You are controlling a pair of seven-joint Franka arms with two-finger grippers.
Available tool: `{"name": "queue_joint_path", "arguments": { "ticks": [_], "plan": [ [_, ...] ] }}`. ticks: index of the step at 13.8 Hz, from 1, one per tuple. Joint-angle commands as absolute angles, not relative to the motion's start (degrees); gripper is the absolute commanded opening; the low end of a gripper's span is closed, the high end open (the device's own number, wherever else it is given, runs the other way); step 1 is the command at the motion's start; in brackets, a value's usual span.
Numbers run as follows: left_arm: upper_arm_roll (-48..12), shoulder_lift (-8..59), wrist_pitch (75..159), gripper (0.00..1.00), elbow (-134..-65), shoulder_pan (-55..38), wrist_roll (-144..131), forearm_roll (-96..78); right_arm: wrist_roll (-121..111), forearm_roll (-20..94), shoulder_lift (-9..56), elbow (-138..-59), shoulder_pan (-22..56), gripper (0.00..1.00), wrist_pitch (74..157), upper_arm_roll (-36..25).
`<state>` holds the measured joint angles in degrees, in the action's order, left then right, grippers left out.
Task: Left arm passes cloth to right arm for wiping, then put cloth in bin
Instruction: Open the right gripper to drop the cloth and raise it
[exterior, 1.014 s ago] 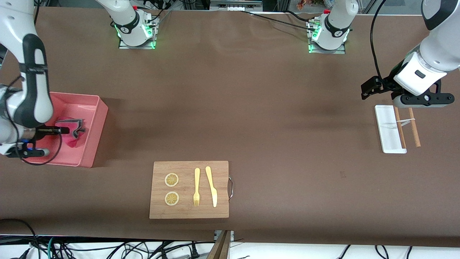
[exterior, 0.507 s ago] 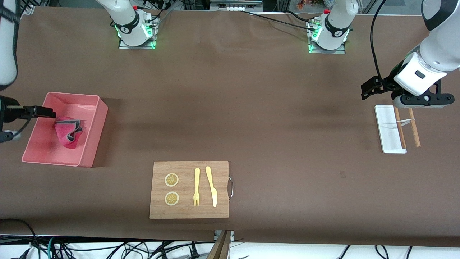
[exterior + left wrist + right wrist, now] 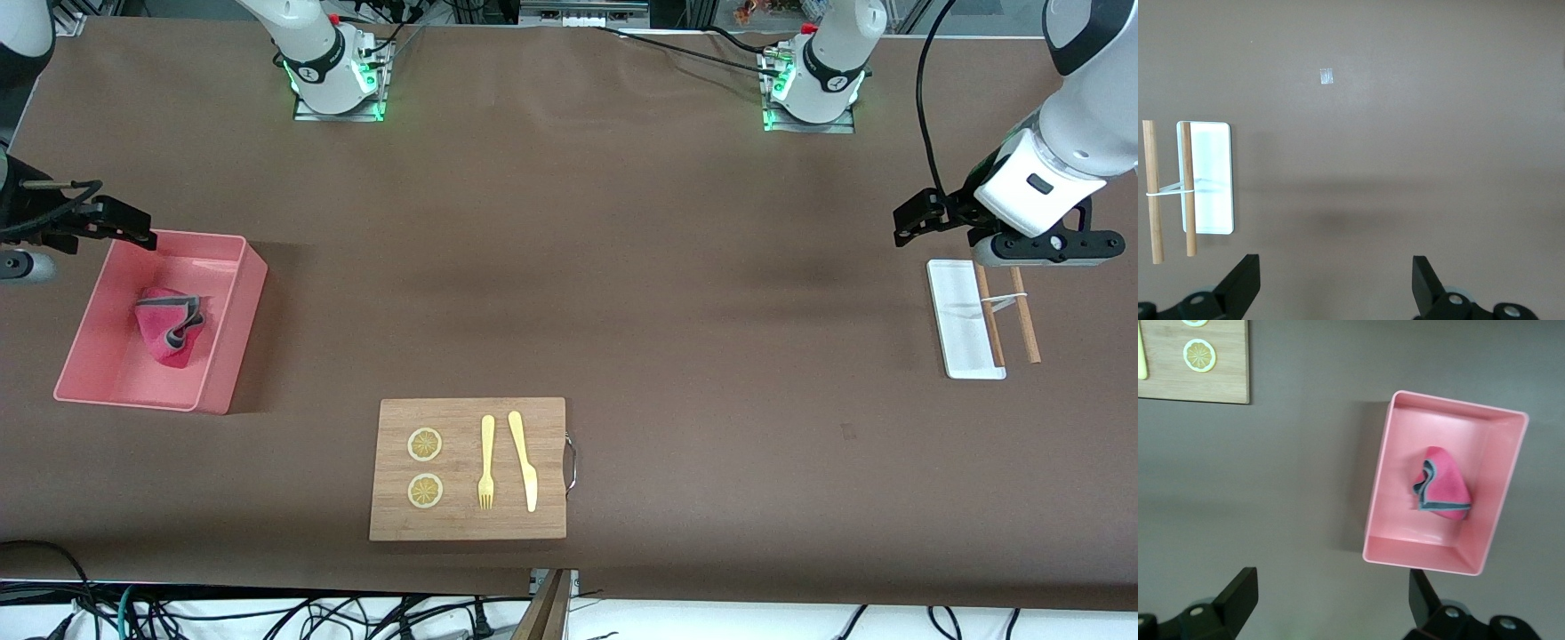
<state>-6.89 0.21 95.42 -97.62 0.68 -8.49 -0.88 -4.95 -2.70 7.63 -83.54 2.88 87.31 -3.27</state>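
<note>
Cloth (image 3: 169, 324) lies loose in bin (image 3: 233, 342); right claw (image 3: 1331, 603) wide open, empty, above bin edge; left claw (image 3: 1335, 285) open, empty, waiting. Low risk: cloth snagging if claw dips.

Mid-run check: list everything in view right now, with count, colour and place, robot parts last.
bin: one, salmon pink, at the right arm's end of the table.
cloth: one, magenta with grey edging, crumpled in the bin.
cutting board: one, wooden, nearest the front camera.
lemon slices: two, yellow, on the board.
fork: one, yellow, on the board.
knife: one, yellow, beside the fork.
tray: one, white, at the left arm's end.
sticks: two, wooden, tied together, one across the tray.
right gripper: black, jaws open, over the bin's edge.
left gripper: grey-black, jaws open, above the tray, waiting.
</note>
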Motion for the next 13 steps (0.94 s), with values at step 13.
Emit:
{"name": "queue_joint_path", "arguments": {
  "ticks": [13],
  "plan": [
    [-6.94,0.97,93.87,1.00,-95.89,0.53,-9.05,0.44,1.58,-3.69,3.16,-84.64,-0.09,1.00,82.88,2.55]
  ]
}}
